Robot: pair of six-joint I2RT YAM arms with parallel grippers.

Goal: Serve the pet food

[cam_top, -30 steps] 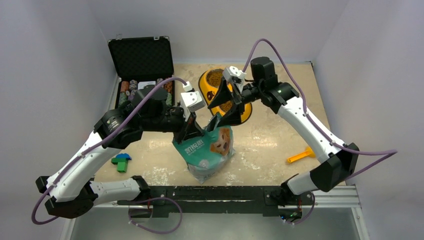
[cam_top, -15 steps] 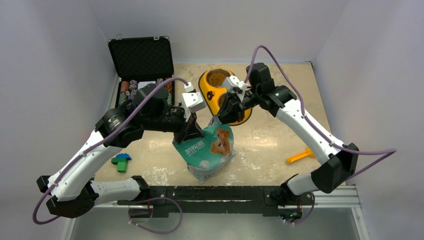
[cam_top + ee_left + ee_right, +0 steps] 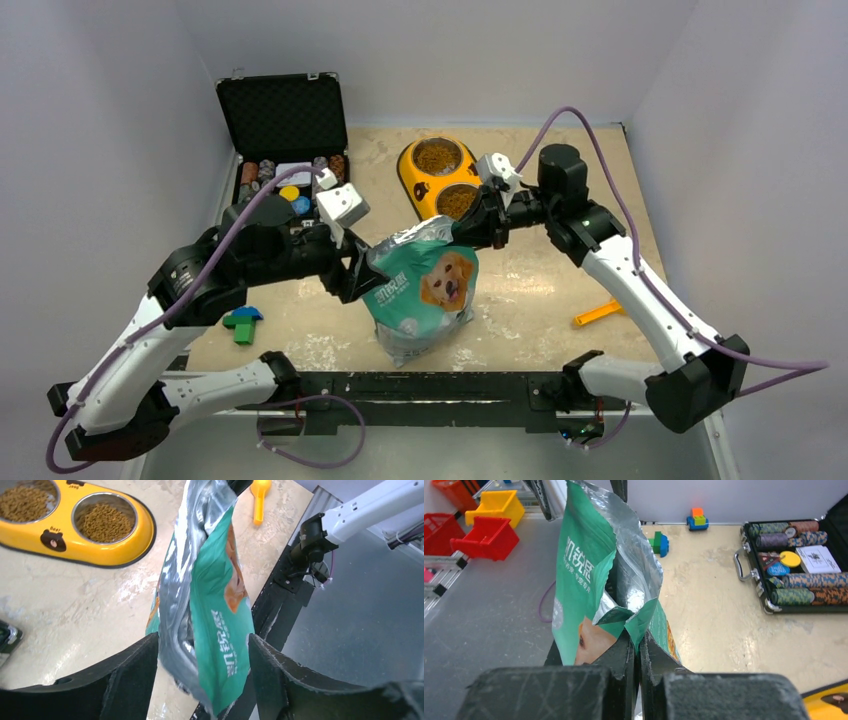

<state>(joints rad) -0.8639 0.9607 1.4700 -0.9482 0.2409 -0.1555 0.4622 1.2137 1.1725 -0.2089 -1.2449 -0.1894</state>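
The teal-green pouch (image 3: 422, 290) with the dog's face stands near the table's front, its foil top pulled wide. My right gripper (image 3: 470, 228) is shut on the pouch's top right corner; in the right wrist view the jaws (image 3: 639, 642) pinch the torn teal edge of the pouch (image 3: 584, 580). My left gripper (image 3: 357, 275) stands open at the pouch's left edge. In the left wrist view the pouch (image 3: 215, 605) hangs between its spread fingers (image 3: 135, 672). Pet food (image 3: 437, 156) fills both bowls of the yellow feeder (image 3: 415, 185), behind the pouch.
An open black case (image 3: 283, 115) of poker chips sits at the back left. A green and blue toy block (image 3: 242, 324) lies front left, an orange scoop (image 3: 600, 312) front right. Red and yellow bins (image 3: 484, 535) stand off the table.
My right gripper closed on the pouch's top right corner and pulled it right. My left gripper let go of the pouch top, opened and drew back to the left.
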